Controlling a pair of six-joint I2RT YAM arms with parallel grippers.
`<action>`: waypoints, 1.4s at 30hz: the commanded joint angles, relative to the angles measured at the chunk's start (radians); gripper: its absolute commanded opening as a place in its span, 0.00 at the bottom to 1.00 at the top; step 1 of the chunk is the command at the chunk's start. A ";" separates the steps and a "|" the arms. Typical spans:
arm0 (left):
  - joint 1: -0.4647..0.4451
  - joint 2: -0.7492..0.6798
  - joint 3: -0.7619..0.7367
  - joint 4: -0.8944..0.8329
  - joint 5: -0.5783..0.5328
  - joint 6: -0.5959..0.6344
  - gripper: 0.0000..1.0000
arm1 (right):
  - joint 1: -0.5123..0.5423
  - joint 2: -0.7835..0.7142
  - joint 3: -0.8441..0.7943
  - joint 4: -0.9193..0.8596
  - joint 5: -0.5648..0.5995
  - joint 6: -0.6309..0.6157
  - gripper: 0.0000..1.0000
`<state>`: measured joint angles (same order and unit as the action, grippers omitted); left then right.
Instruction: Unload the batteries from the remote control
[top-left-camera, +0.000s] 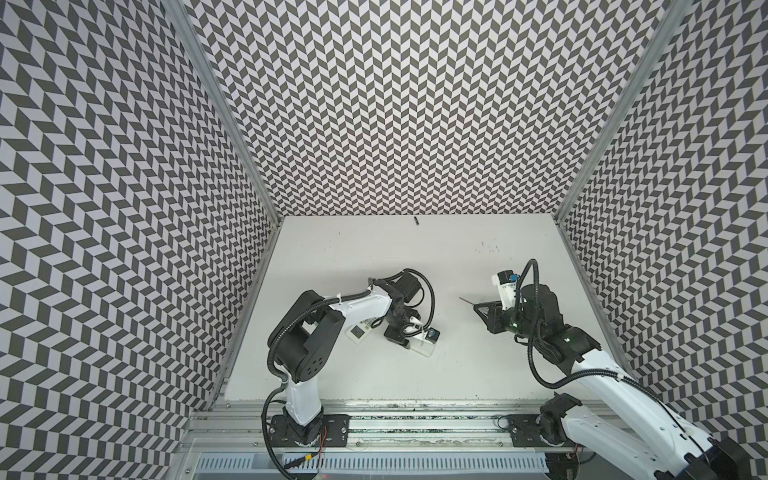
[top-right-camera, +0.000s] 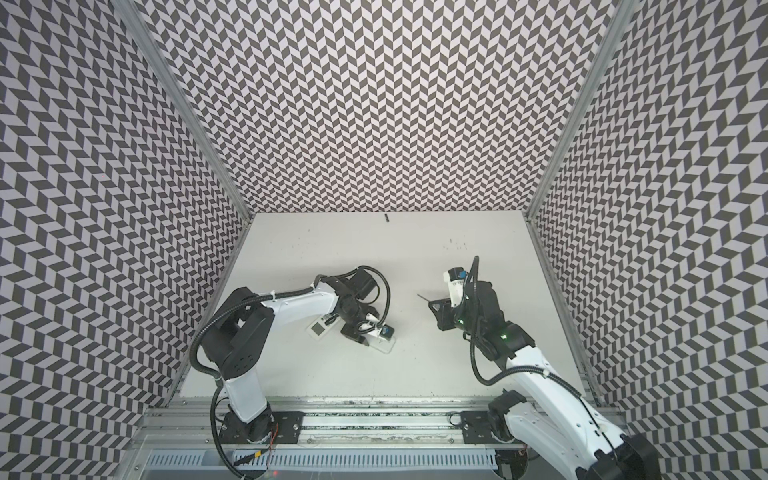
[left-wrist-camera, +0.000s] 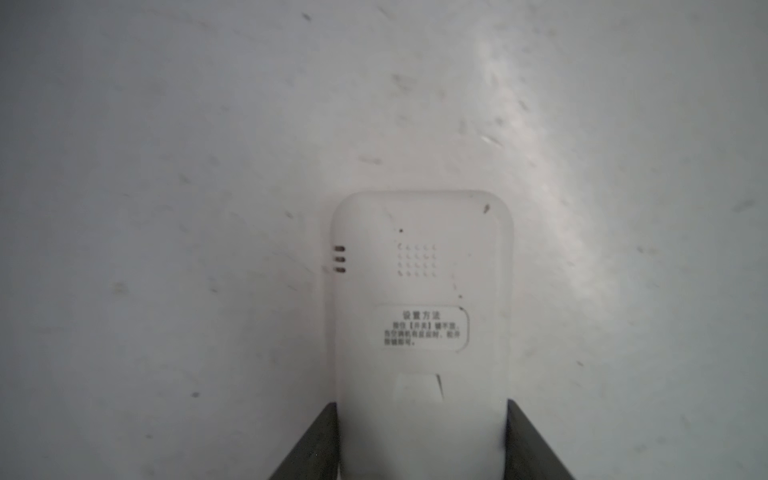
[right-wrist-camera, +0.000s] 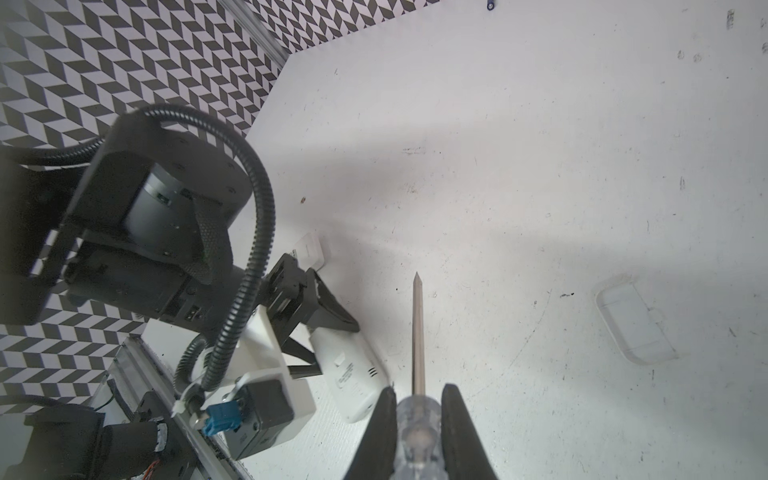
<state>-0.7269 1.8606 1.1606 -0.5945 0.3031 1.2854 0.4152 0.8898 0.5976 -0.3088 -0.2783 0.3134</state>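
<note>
While left gripper (left-wrist-camera: 422, 405) clamps remote (left-wrist-camera: 419, 270) edges, right gripper (right-wrist-camera: 419, 390) holds screwdriver (right-wrist-camera: 417, 332) — table (right-wrist-camera: 540, 187) between open.

Matt white plastic remote (left-wrist-camera: 419, 291), clear-plastic-and-bare-metal screwdriver (right-wrist-camera: 417, 365), scuffed matt white table (right-wrist-camera: 540, 199).

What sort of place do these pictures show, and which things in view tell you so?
Probably a robotics test cell: chevron-patterned walls enclose a white table, and the left arm and right arm, bolted to an aluminium rail, handle a remote control and screwdriver.
</note>
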 joint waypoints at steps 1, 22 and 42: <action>-0.017 0.050 0.045 0.279 -0.023 -0.200 0.59 | -0.007 -0.012 0.011 0.011 -0.026 -0.009 0.00; 0.158 -0.037 0.032 0.155 0.148 -0.201 1.00 | -0.012 0.195 0.083 0.009 -0.211 0.082 0.00; 0.182 0.102 0.141 0.033 0.208 -0.056 0.99 | 0.053 0.554 0.184 0.167 -0.398 0.307 0.00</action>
<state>-0.5262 1.9335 1.2682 -0.5526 0.4702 1.2114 0.4576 1.4200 0.7677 -0.2512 -0.6460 0.5617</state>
